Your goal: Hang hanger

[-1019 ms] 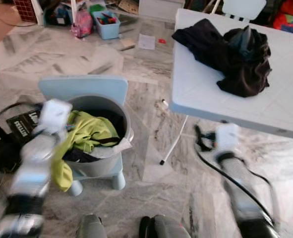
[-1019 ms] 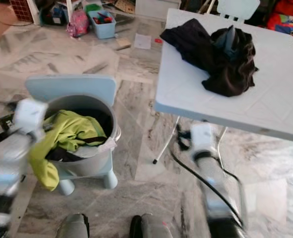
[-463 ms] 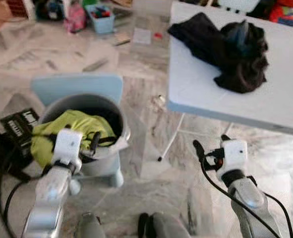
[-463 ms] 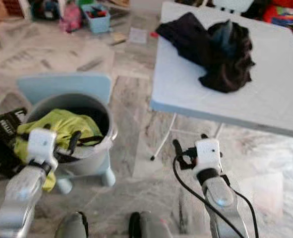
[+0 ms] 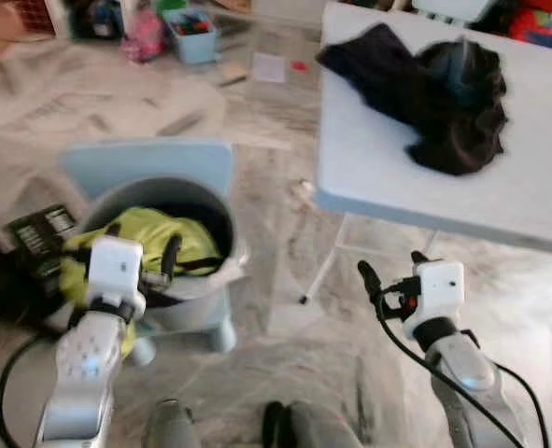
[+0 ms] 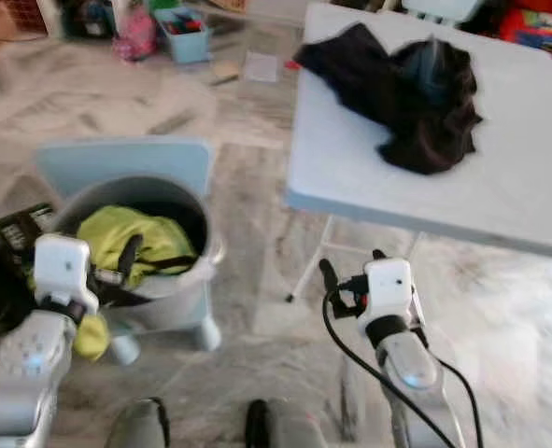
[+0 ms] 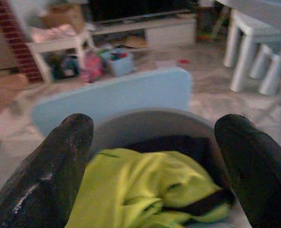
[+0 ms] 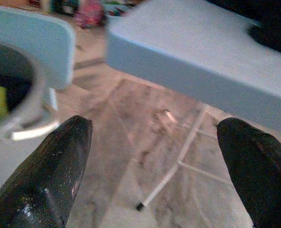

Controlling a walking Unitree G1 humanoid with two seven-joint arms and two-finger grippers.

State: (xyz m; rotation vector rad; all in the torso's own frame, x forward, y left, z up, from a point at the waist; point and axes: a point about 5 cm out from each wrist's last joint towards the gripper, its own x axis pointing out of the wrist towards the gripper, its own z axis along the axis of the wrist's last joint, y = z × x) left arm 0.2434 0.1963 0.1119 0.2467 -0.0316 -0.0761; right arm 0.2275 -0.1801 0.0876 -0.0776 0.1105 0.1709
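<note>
A grey bucket (image 5: 221, 207) stands on a light blue chair (image 5: 149, 164) and holds a yellow-green garment (image 5: 149, 235) with dark cloth beneath it. My left gripper (image 5: 126, 246) hovers open just over the bucket's near rim, its fingers (image 7: 59, 161) spread either side of the garment (image 7: 140, 185). My right gripper (image 5: 390, 266) hangs open above the marble floor, below the near edge of the light blue table (image 5: 374, 163). A heap of black clothes (image 5: 439, 89) lies on that table. I can make out no hanger.
The table's thin white leg (image 5: 324, 269) slants to the floor between bucket and right arm. Far off on the floor are a blue box (image 5: 191, 22), a pink bag (image 5: 146, 41) and papers (image 5: 268, 67). A black box (image 5: 40, 233) and cables lie left of the chair.
Over the second both arms came nearer in view and lost their blur. The left gripper moved level to the bucket's near rim. The camera shifted slightly.
</note>
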